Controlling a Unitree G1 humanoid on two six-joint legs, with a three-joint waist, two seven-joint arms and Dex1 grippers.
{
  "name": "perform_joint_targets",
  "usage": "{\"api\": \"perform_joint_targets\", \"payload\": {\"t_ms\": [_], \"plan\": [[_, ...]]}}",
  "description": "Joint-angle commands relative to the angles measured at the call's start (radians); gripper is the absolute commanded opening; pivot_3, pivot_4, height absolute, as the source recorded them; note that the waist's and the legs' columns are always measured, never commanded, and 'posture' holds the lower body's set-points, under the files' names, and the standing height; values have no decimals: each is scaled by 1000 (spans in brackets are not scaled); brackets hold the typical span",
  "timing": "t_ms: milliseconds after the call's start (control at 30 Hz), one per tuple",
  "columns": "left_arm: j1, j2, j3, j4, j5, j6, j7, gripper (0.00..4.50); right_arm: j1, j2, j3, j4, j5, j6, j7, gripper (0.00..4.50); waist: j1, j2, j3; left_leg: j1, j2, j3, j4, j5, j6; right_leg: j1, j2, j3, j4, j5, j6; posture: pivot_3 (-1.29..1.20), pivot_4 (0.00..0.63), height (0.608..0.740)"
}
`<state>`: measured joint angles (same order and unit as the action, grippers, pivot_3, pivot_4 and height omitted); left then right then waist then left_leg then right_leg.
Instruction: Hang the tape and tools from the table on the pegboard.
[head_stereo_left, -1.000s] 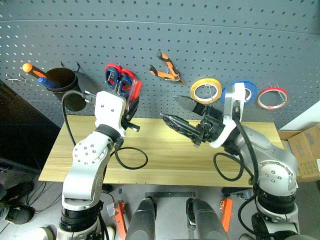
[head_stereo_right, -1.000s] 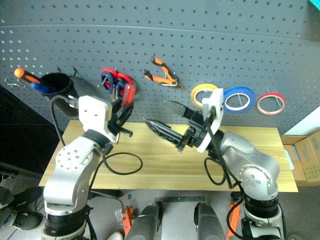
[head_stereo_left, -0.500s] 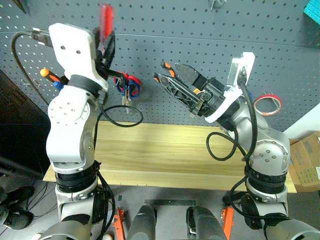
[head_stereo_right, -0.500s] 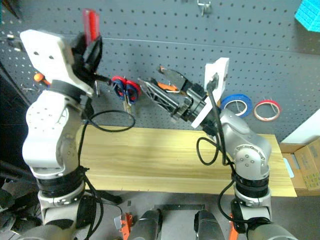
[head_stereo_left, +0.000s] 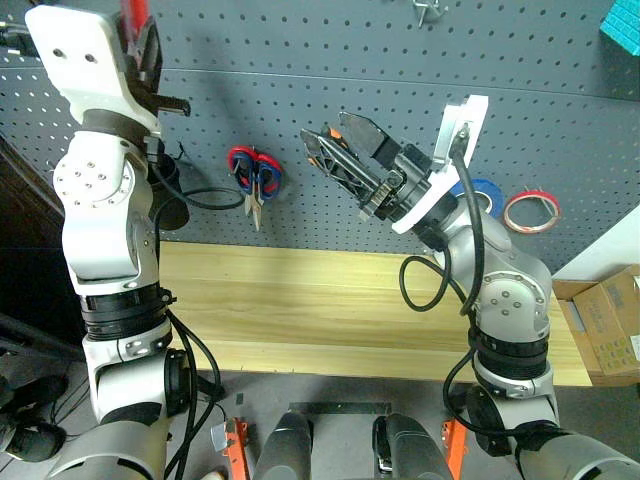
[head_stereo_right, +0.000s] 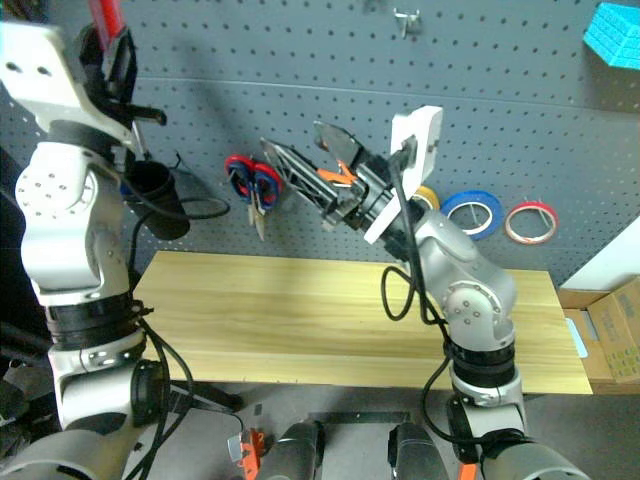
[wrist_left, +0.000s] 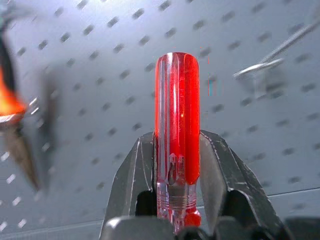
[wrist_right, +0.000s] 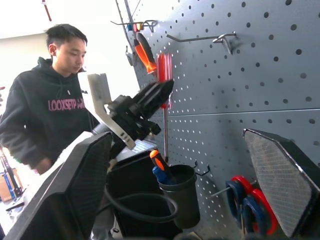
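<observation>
**Screwdriver raised to the board, most items already hung**

Nearest me, the table (head_stereo_left: 330, 310) looks bare, so I judge little is left to collect. My right gripper (head_stereo_left: 335, 160) hovers above it with its jaws spread wide and nothing between them. High on the left, my left gripper (wrist_left: 175, 165) has its jaws pinching the red-handled screwdriver (wrist_left: 176, 125), handle up, close to the pegboard (head_stereo_left: 400, 60). Farther back, red-handled scissors (head_stereo_left: 255, 172) and a black cup (head_stereo_right: 160, 195) hang at left, the blue roll (head_stereo_right: 472, 212) and the tape (head_stereo_left: 527, 210) at right. I judge the screwdriver still needs a hook (wrist_left: 270, 62).
</observation>
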<state>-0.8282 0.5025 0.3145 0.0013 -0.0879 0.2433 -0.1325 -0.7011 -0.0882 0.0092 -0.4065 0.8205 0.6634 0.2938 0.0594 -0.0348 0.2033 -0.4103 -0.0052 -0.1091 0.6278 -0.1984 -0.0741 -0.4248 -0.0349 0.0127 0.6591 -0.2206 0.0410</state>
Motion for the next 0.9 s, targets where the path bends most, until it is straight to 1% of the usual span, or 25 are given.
{"api": "perform_joint_targets", "payload": {"t_ms": [33, 200, 400, 567, 767, 833, 900], "plan": [[-35, 25, 48, 60, -4, -87, 33, 810, -25, 10, -1, -19, -13, -30, -4, 4500, 0, 0, 0, 0, 0, 0, 0, 0, 0, 0, 0, 0, 0, 0, 0, 235, 94, 740], [-58, 40, 69, 228, -24, -175, 38, 810, -12, 17, 14, -17, -34, -39, -3, 4500, 0, 0, -1, 0, 0, 0, 0, 0, 0, 0, 0, 0, 1, 0, -1, 236, 102, 740], [-83, 75, 50, 398, -19, -285, 4, 810, -3, 23, 16, -13, -53, -45, -3, 4500, -1, -1, -1, 1, 0, 0, 0, 0, 0, 0, 0, 0, 1, 0, -1, 230, 108, 740], [-94, 75, 34, 480, -17, -340, -3, 810, 7, 21, 18, -19, -61, -43, -6, 4500, -2, -1, -1, 1, 0, 0, 0, 0, 0, 0, 0, 0, 2, 0, -1, 218, 117, 740], [-84, 72, 25, 495, -23, -348, -4, 810, 12, 18, 15, -28, -65, -39, -13, 4500, -5, -1, -1, 1, 0, 0, 0, 0, 0, 0, 0, 0, 2, 0, -1, 211, 123, 740], [-83, 68, 23, 495, -28, -350, -10, 1563, 15, 17, 16, -30, -66, -38, -14, 4500, -6, -1, -1, 1, 0, 0, 0, 0, 0, 0, 0, 0, 2, 0, -1, 210, 124, 740], [-83, 64, 21, 495, -34, -350, -17, 2188, 16, 17, 17, -31, -66, -38, -15, 4500, -6, -1, -1, 1, 0, 0, 0, 0, 0, 0, 0, 0, 2, 0, -1, 208, 126, 740]]}}
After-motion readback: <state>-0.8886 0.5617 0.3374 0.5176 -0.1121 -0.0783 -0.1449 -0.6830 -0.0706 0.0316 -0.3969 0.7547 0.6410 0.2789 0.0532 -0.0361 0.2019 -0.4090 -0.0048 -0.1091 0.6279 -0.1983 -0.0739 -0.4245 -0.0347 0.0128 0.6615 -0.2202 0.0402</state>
